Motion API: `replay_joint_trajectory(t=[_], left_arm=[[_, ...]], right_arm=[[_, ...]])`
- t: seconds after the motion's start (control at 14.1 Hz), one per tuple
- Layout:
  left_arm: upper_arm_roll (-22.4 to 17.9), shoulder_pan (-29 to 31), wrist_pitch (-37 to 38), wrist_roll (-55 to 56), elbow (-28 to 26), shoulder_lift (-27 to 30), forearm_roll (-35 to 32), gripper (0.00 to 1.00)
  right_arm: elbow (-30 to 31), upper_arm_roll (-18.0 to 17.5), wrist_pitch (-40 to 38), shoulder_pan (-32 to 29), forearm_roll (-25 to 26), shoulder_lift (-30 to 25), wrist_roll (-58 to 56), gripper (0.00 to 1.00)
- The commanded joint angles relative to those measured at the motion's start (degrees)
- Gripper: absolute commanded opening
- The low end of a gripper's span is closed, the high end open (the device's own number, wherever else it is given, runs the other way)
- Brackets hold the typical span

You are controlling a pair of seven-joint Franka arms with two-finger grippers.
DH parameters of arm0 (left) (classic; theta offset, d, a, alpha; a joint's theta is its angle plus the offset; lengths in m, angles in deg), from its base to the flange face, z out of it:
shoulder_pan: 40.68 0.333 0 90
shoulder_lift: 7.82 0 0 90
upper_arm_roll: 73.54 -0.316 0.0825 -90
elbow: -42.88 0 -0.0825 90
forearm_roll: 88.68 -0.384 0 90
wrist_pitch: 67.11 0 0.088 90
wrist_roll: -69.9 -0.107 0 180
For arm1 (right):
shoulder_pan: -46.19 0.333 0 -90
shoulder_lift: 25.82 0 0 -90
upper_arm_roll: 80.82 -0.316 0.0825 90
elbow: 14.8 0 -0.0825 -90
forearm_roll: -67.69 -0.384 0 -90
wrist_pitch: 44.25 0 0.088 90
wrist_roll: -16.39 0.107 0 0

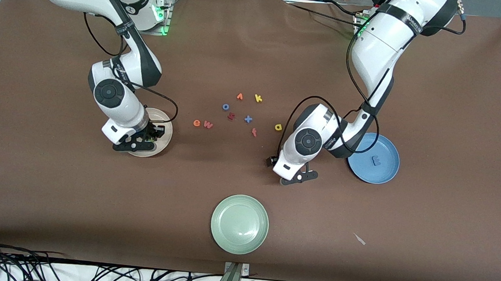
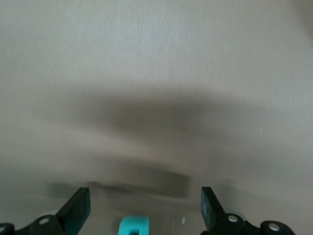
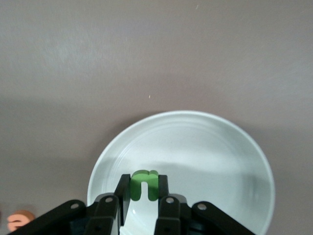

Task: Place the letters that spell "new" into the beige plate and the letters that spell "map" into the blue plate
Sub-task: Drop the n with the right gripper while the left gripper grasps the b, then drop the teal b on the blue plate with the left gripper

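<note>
Nearest the front camera sits one pale green plate [image 1: 239,224] on the tabletop [image 1: 454,128]. Three plates show in all: the right gripper [image 3: 143,196], clenched on the green n [image 3: 144,184], partly hides the beige plate [image 1: 165,128], while the blue plate [image 1: 379,156] holds the light blue m [image 1: 377,160]. The left gripper [image 2: 144,208] hangs released over the half-cut-off teal p [image 2: 134,225]; orange e [image 1: 196,123], w [image 1: 208,124] and yellow a [image 1: 278,127] lie loose mid-tabletop.

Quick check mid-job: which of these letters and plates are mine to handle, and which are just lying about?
Job:
green n, in right pincer over beige plate
orange e
w
yellow a
teal p, under open left pincer
m in blue plate

Lying about:
green plate
k
o
f
</note>
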Motion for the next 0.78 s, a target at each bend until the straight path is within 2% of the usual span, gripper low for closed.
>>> replay_joint_trajectory(t=[0.0, 0.07, 0.14, 0.28, 0.35, 0.57, 0.71], left_arm=[[0.3, -0.6, 4.8, 0.9, -2.0, 2.9, -1.3, 0.95], [0.3, -1.1, 4.5, 0.9, -2.6, 2.9, -1.3, 0.85], [0.3, -1.2, 4.4, 0.9, -2.7, 2.7, -1.3, 0.82], [0.3, -1.2, 4.3, 0.8, -2.6, 2.7, -1.3, 0.79], [0.3, -1.3, 3.0, 0.8, -2.8, 2.3, -1.4, 0.80], [0.4, -1.1, 1.5, 0.8, -4.0, 2.5, -3.8, 0.77], [0.4, -1.2, 1.6, 0.0, -3.9, 2.7, -3.8, 0.62]], right_arm=[[5.0, 0.0, 4.5, 0.0, -0.8, -2.7, -2.3, 0.51], [4.8, 0.0, 3.6, 0.0, -0.8, -2.9, -2.2, 0.88], [4.2, 0.0, 2.4, 0.0, -0.8, -3.0, -2.0, 1.00], [1.2, -0.7, -3.4, 0.0, -0.9, -3.5, 1.0, 1.00], [0.2, -2.9, -5.8, 0.0, -1.1, -3.6, 5.2, 1.00], [0.5, -7.8, -5.9, 0.1, -1.1, -3.5, 14.9, 1.00], [0.8, -9.6, -5.7, 0.1, -1.1, -3.5, 18.4, 1.00]])
